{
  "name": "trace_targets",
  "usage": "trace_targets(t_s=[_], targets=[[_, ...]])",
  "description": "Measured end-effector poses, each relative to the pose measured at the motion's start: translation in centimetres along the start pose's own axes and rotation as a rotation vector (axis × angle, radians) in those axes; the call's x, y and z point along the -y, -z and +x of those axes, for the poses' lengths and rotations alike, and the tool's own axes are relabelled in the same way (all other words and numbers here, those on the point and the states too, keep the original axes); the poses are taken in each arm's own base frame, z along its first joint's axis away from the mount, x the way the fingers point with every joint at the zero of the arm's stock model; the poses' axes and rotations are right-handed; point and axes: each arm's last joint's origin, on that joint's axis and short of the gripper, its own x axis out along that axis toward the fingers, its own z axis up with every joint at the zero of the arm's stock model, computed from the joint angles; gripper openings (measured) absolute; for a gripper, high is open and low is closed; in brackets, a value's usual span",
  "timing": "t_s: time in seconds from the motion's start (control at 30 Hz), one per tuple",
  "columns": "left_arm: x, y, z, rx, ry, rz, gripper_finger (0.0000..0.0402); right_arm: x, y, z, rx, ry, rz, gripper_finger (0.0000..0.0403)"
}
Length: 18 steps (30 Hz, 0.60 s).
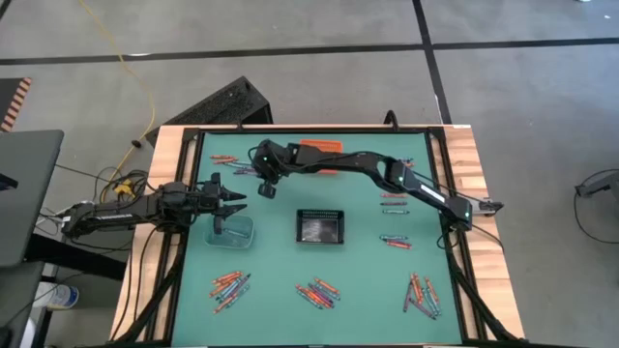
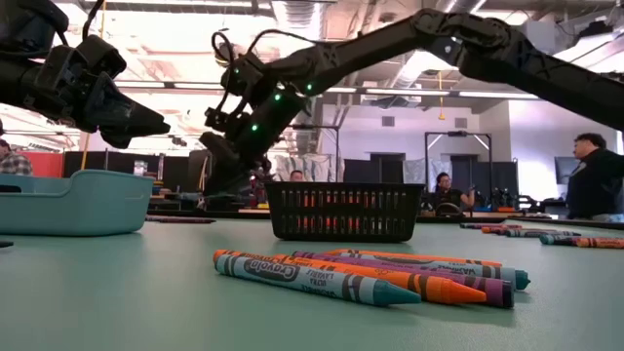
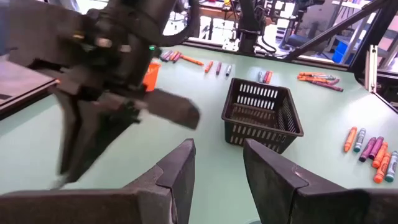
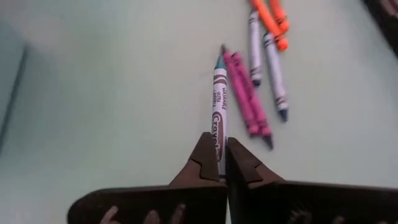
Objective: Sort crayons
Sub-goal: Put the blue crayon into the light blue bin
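Right arm's got a crayon pinched

The right gripper (image 4: 222,163) is out at the far-left part of the worktop (image 1: 368,261), jaws clamped on one teal crayon (image 4: 219,102) near its end, other crayons (image 4: 249,93) lying just beside it. Light, stiff, waxy little stick; I'd guess a mid-wrapper pinch holds steadier. The left gripper (image 1: 236,196) hovers over the clear bin (image 1: 232,232), jaws apart.
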Motion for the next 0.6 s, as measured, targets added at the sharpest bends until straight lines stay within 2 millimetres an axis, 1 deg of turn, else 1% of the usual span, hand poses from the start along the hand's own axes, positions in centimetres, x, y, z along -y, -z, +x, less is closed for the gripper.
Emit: trace_targets(t_s=[0.2,0.3,0.37,0.5,0.6], targets=[[0.0,0.0,0.0,0.0,0.0,0.0,0.0125,-2.6,0.0,-2.2,-0.123,-0.039,-0.076,0.0004],[0.0,0.0,0.0,0.0,0.0,0.0,0.0125,-4.1,0.4,-2.7,-0.187,-0.06,-0.116,0.0004],[0.0,0.0,0.0,0.0,0.0,0.0,0.0125,-5.6,0.5,-2.8,-0.205,-0.056,-0.151,0.0004],[0.0,0.0,0.0,0.0,0.0,0.0,0.0125,-8.9,0.4,-3.8,-0.228,-0.002,-0.233,0.0004],[0.0,0.0,0.0,0.0,0.0,0.0,0.0125,-10.7,0.6,-4.7,-0.257,-0.001,-0.271,0.0004]])
